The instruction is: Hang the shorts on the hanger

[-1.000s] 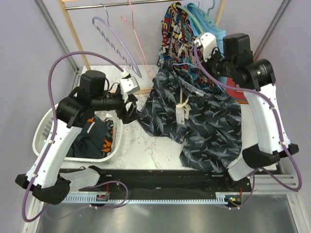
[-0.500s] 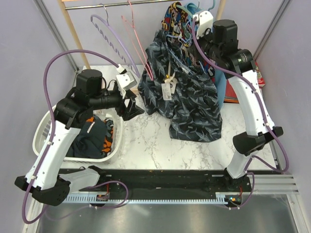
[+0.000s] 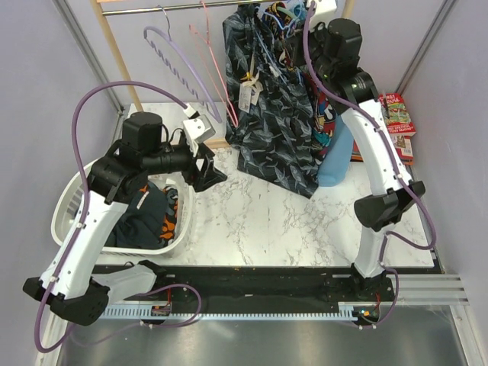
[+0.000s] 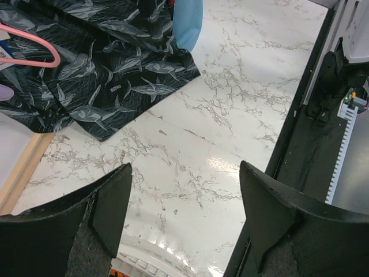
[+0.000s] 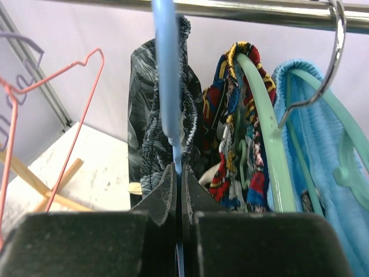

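The dark navy shorts [image 3: 274, 130] with grey print and a white tag [image 3: 245, 93] hang at the back by the rail on the thin pale-blue hanger [image 3: 267, 57]. My right gripper [image 3: 299, 19] is shut on the hanger's stem just below its hook. In the right wrist view the hanger [image 5: 167, 75] rises from my shut gripper [image 5: 179, 173] up to the metal rail [image 5: 242, 8], with the shorts' waistband [image 5: 144, 127] draped behind it. My left gripper [image 3: 210, 169] is open and empty over the table, near the shorts' lower hem [image 4: 115, 81]; its own view shows it open [image 4: 184, 170].
A white laundry basket [image 3: 72, 210] with dark clothes stands at the left. A lavender hanger [image 3: 179, 57] and a pink hanger [image 3: 217, 61] hang left of the shorts. A comic-print garment [image 5: 236, 133] and a light-blue garment [image 3: 335, 156] hang at the right on green hangers [image 5: 265, 133].
My right arm has lifted the hanger and shorts up and back from over the table to the rail; the shorts now hang. The left gripper has hardly moved.
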Available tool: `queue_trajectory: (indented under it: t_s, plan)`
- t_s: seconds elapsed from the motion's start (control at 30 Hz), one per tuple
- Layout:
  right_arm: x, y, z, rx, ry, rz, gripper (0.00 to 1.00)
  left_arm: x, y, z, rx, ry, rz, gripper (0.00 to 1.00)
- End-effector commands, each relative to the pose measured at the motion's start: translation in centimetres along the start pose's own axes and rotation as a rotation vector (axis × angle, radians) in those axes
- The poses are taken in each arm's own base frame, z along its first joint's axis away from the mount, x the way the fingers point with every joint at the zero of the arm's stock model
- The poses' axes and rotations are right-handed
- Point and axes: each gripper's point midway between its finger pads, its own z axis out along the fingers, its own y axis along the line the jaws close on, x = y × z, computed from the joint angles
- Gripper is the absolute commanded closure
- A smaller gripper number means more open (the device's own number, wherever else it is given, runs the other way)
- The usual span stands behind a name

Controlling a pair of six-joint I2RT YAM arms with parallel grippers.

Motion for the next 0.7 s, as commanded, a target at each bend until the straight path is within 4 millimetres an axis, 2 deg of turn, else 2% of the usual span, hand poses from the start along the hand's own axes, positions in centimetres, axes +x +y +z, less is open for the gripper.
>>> queue_trajectory:
  t_s: [0.0, 0.2, 0.37, 0.53, 0.57, 0.6, 0.67]
  plan:
    - [-7.4, -0.2, 0.7, 0.002, -0.277, 0.055, 1.0, -0.5, -0.6, -0.8, 0.001, -0.041, -0.014, 0.19]
    - [-7.1, -0.7, 2.7, 0.01, -0.323, 0.093, 1.0, 0.4, -0.6, -1.0, -0.01, -0.032, -0.025, 0.19]
    - [-6.9, -2.1, 3.6, 0.038, -0.354, 0.108, 1.0, 1.4, -0.9, -1.4, -0.016, -0.02, -0.021, 0.18]
    - [-7.5, -2.4, 3.1, 0.02, -0.375, 0.123, 1.0, 2.0, -0.8, -1.3, -0.02, -0.006, -0.014, 0.18]
    - [-8.5, -2.0, 2.2, 0.003, -0.393, 0.119, 1.0, 2.1, -0.7, -1.2, -0.022, -0.003, -0.014, 0.18]
    - [-8.0, -1.8, 2.3, -0.007, -0.387, 0.122, 1.0, 2.2, -0.7, -1.2, -0.021, -0.003, -0.012, 0.18]
    - [-9.0, -1.3, 1.5, -0.029, -0.413, 0.112, 1.0, 2.2, -0.9, -1.1, -0.011, -0.002, -0.016, 0.18]
